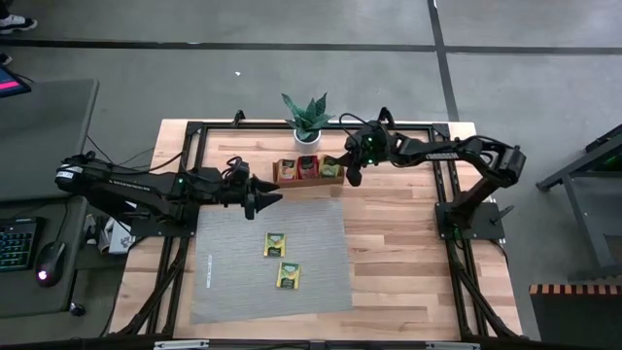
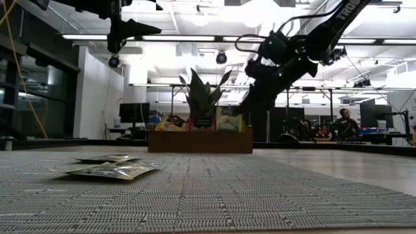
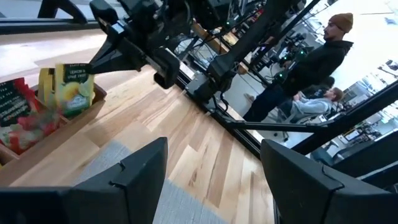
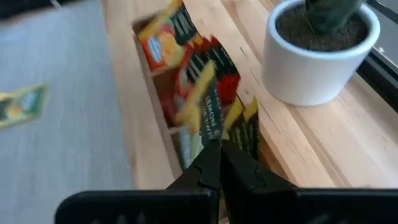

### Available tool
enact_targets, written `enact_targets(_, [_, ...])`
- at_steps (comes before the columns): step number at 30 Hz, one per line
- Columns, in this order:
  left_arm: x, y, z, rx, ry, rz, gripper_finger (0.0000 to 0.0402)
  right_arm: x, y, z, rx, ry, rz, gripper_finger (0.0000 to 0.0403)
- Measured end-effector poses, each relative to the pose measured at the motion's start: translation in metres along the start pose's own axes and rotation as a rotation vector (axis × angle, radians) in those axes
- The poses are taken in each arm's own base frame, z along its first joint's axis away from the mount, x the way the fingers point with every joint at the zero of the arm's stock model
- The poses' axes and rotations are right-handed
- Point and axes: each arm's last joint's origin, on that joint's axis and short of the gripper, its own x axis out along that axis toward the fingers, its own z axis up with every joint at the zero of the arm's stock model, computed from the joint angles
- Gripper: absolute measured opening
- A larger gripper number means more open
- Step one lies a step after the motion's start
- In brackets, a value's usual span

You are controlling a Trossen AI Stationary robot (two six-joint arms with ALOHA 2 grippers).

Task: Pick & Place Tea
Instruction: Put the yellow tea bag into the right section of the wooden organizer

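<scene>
A brown wooden tray stands at the far edge of the grey ribbed mat, with red, orange and green-yellow tea sachets standing in its compartments. Two green-yellow sachets lie flat on the mat. My right gripper is over the tray's right compartment, shut on a green-yellow lemon sachet. My left gripper is open and empty, raised above the mat's far left part. My right gripper pinches the lemon sachet by its upper edge between its two fingertips. The fingers slant down from the table's right and far side. The sachet hangs below them among the other sachets in the right compartment; I cannot tell whether it is clear of the tray.
A potted plant in a white pot stands just behind the tray. Bare wood lies to the right of the mat. A black frame rims the table. People are in the room beyond the table.
</scene>
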Motion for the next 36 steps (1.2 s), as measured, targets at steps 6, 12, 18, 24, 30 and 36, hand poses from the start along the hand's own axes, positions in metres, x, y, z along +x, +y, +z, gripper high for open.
enact_targets(6, [0.0001,0.0000,-0.0001,-0.012,0.001,0.000,0.0254,0.0020,-0.0022,-0.0026,-0.052,0.016,-0.030,0.0000])
enact_targets(12, [0.0001,0.0002,-0.0001,-0.018,-0.001,0.004,0.0254,0.0004,-0.0058,-0.0010,-0.069,0.011,-0.047,0.0000])
enact_targets(18, [0.0001,0.0007,-0.0005,-0.017,0.003,0.009,0.0254,0.0004,-0.0052,-0.0020,-0.099,0.021,-0.030,0.0000])
enact_targets(24, [0.0001,0.0009,-0.0007,-0.016,0.004,0.011,0.0254,0.0002,-0.0039,-0.0022,-0.122,0.020,0.012,0.0000])
enact_targets(30, [0.0001,0.0010,-0.0008,-0.016,0.005,0.014,0.0254,0.0003,-0.0049,-0.0030,-0.122,0.032,-0.027,0.0000])
enact_targets(36, [0.0001,0.0013,-0.0011,-0.015,0.008,0.016,0.0254,-0.0013,-0.0059,-0.0023,-0.143,0.035,-0.065,0.0000])
